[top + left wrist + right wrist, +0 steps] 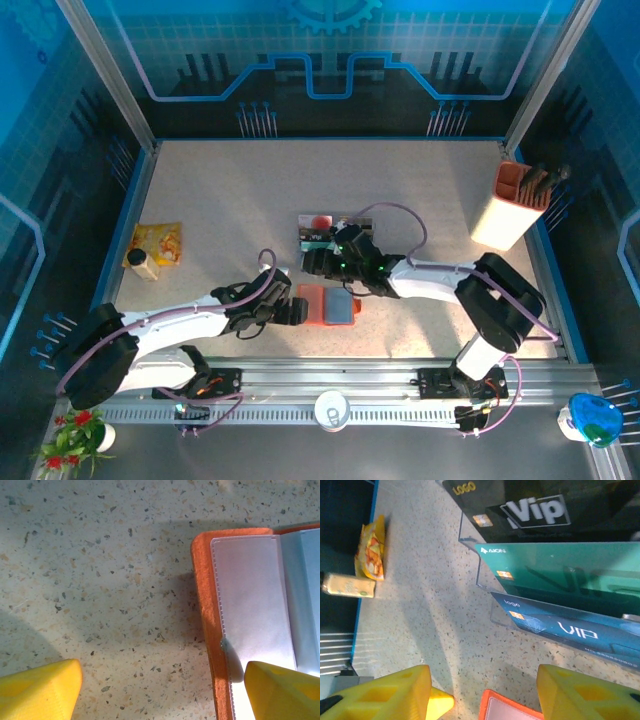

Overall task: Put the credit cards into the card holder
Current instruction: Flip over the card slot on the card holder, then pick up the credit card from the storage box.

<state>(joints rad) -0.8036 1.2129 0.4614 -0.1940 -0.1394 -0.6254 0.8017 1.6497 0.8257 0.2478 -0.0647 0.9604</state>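
Top external is showing the card holder (326, 306) lying open for filling at the near middle, the left gripper (160, 690) wide open, empty, at its left edge, the right gripper (482, 690) open, empty, by the credit cards (555, 567).

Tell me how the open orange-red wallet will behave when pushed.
The open orange-red fabric wallet lies flat and thin, so it will probably slide rather than tip. Its clear plastic pocket looks soft and stitched, likely to flex or buckle under a finger. The speckled table seems smooth, offering little grip.
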